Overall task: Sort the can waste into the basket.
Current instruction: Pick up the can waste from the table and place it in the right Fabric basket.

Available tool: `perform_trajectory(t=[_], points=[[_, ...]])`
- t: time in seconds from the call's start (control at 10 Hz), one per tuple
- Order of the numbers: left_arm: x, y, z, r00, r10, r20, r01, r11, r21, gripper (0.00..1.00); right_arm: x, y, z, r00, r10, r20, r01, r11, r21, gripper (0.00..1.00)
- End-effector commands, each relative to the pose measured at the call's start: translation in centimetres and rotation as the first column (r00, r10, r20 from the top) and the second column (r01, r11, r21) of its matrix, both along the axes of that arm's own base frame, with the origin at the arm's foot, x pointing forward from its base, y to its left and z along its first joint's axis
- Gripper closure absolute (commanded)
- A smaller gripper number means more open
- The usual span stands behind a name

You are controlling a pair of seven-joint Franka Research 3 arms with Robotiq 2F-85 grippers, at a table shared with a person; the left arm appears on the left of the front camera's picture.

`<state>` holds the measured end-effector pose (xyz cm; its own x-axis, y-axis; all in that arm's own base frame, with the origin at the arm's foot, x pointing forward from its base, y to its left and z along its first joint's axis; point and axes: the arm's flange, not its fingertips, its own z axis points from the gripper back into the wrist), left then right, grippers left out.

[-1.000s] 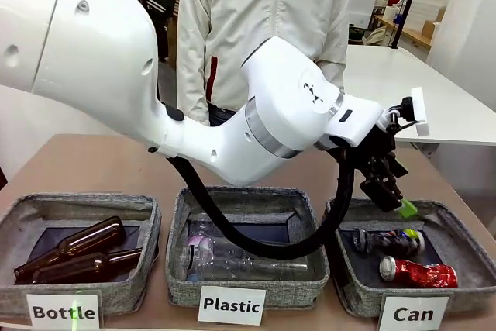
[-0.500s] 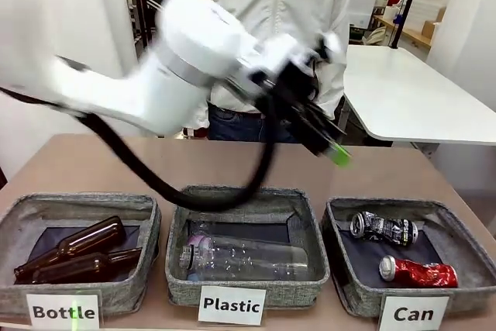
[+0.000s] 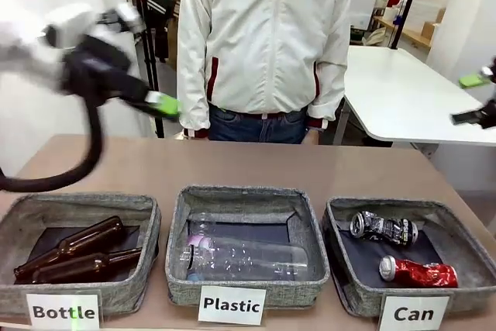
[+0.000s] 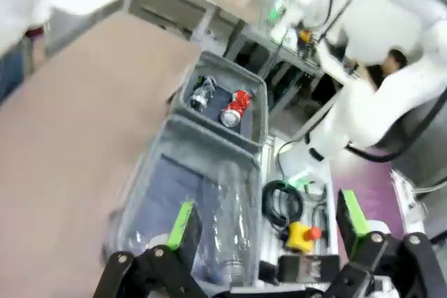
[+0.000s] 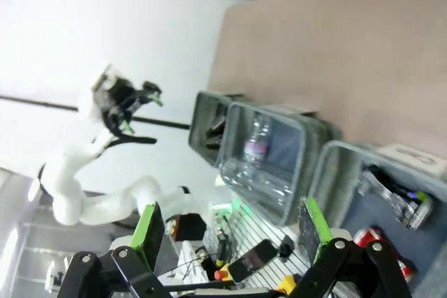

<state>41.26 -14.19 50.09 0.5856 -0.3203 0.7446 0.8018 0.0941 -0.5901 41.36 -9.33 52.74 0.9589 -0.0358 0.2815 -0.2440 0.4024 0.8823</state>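
Up at the bench's left, my left claw (image 3: 159, 104) has swung away from the "Can" basket (image 3: 452, 218), wide and empty; black can (image 3: 384, 229) and red can (image 3: 417, 272) lie inside, sorting apparently done.

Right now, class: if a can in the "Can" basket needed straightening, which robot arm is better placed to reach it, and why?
Probably the right. The right gripper hangs open at the table's right side, above the Can basket holding the black can and red can. The left gripper is far left.
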Motion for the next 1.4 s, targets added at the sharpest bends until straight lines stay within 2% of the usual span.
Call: perform_trajectory(t=[0.0, 0.2, 0.3, 0.4, 0.5, 1.3], points=[[-0.3, 7.6, -3.7, 0.951, 0.166, -0.260, -0.209, 0.967, -0.147, 0.00, 1.9, 3.2, -0.7, 0.998, -0.019, -0.058, 0.021, 0.999, 0.035, 0.00], [-1.5, 15.9, -7.2, 0.840, 0.318, -0.440, -0.462, 0.844, -0.273, 0.00, 3.5, 6.5, -2.9, 0.991, -0.080, -0.107, 0.086, 0.995, 0.053, 0.00], [-1.6, 19.1, -8.3, 0.815, 0.330, -0.476, -0.521, 0.776, -0.354, 0.00, 4.5, 6.8, -4.3, 0.985, -0.108, -0.135, 0.121, 0.989, 0.090, 0.00], [-1.8, 21.4, -10.0, 0.782, 0.387, -0.488, -0.585, 0.727, -0.359, 0.00, 5.1, 6.0, -5.5, 0.971, -0.171, -0.165, 0.197, 0.968, 0.157, 0.00], [-2.1, 18.7, -9.1, 0.849, 0.293, -0.440, -0.424, 0.875, -0.235, 0.00, 3.9, 6.4, -3.9, 0.994, -0.041, -0.098, 0.046, 0.998, 0.046, 0.00], [-2.1, 18.7, -9.1, 0.849, 0.293, -0.440, -0.424, 0.875, -0.235, 0.00, 3.9, 6.4, -3.9, 0.994, -0.041, -0.098, 0.046, 0.998, 0.046, 0.00]])
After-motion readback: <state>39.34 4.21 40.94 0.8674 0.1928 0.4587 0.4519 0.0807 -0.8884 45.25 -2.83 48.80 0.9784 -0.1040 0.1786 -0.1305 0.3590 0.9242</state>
